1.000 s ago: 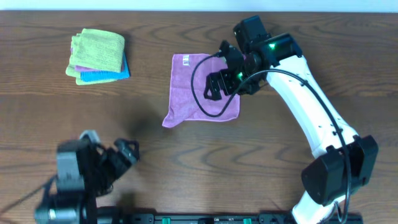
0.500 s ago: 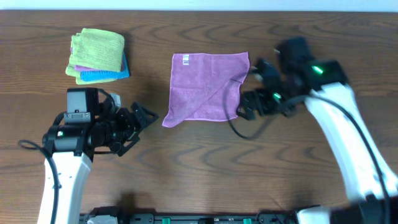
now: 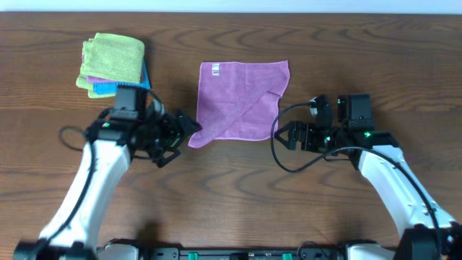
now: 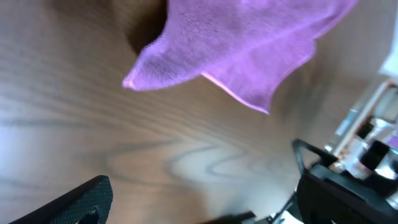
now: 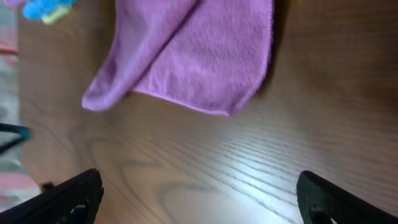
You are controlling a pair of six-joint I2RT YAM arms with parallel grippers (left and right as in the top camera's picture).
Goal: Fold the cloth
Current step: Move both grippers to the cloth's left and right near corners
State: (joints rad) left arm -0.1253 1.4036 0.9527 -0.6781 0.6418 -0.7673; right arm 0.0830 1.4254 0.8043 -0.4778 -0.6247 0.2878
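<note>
The lilac cloth [image 3: 242,97] lies spread on the table's middle, white tag [image 3: 215,70] near its far left corner, a diagonal crease across its right half. My left gripper [image 3: 182,133] is open and empty just left of the cloth's near left corner. My right gripper [image 3: 292,136] is open and empty just right of the cloth's near right corner. In the left wrist view the cloth [image 4: 249,50] fills the top, a pointed corner at left. In the right wrist view the cloth [image 5: 199,56] lies above the spread fingers [image 5: 81,193].
A stack of folded towels sits at the far left: a lime-green towel [image 3: 114,59] on top, a bright blue one [image 3: 115,88] below. Black cables loop beside the right gripper [image 3: 278,144]. The surface is a brown wooden table [image 3: 238,202].
The right arm has left the cloth and pulled back to the near right. The left arm has moved up and right to the cloth's near left corner. The cloth now lies uncovered.
</note>
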